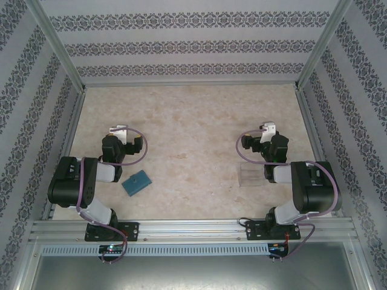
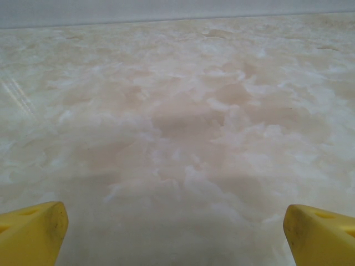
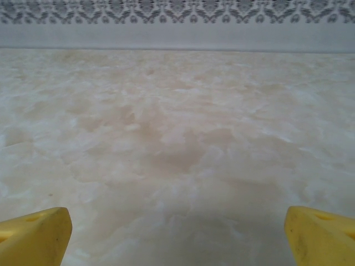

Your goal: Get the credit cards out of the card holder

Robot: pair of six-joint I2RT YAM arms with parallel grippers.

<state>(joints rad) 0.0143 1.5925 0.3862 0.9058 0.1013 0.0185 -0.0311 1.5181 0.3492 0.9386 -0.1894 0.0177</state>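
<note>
I've got the small teal-blue soft card holder (image 1: 137,180) flat on the pale marbled table (image 1: 193,115), toward its near-left corner, just right of my left arm (image 1: 72,184). The clear plastic box (image 1: 251,176) sits near-right, just beside my right arm (image 1: 308,187), well apart from the holder.

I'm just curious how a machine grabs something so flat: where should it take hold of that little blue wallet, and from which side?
Probably from straight above, with the open left gripper, the nearer arm. The card holder lies flat, closed and skewed on the table, so pinch across its two long edges, fingers turned to match. Which edge is the fold is unclear.
</note>
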